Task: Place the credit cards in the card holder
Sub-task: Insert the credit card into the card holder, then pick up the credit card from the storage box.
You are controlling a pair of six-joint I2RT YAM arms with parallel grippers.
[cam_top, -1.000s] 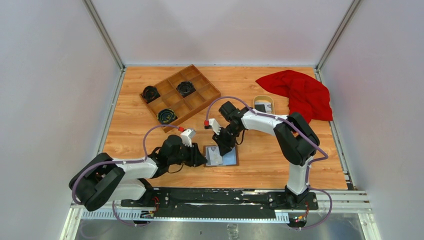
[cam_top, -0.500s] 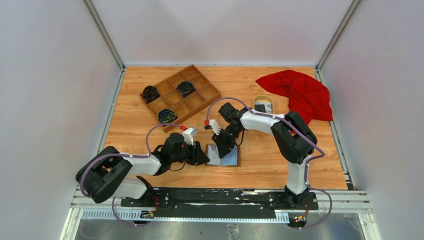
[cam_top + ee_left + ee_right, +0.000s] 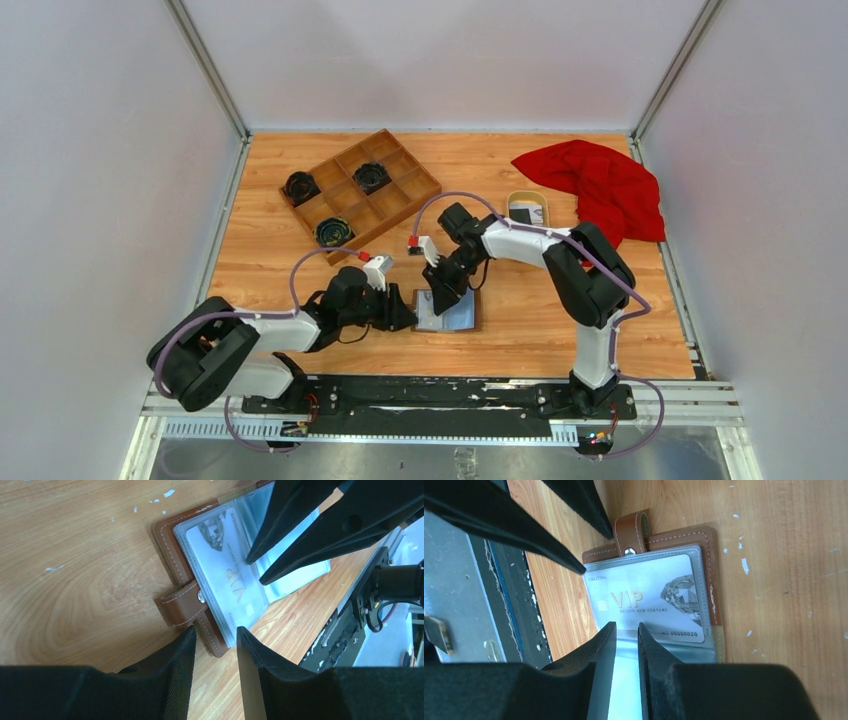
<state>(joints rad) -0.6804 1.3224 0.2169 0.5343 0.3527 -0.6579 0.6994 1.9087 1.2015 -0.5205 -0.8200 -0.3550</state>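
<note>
right wrist view: the card holder (image 3: pixel 711 580) lies open and flat on the table (image 3: pixel 560 330), directly ahead of and under the right gripper (image 3: pixel 626 627). a whitish vip card (image 3: pixel 649 597) sits in its clear pocket. the card's long axis runs crosswise to the way the fingers point, and its near long edge lies just past the fingertips. the jaws stand a narrow slot apart, and nothing shows clamped between them.

the left gripper (image 3: pixel 216 635) is low at the holder's other side, its tips just short of the snap tab (image 3: pixel 180 607). its jaws are parted and empty. the right arm is the nearer to the card, so any last push along the card's short axis would seem to be its job, with the left placed to steady the leather edge.

the wood is flat and scuffed, and the shiny pocket will likely slide easily. behind the right gripper are a yellow dish (image 3: pixel 527 210) holding something dark, too small to tell, and a red cloth (image 3: pixel 600 185). a wooden tray (image 3: pixel 360 195) lies well beyond the left gripper.
</note>
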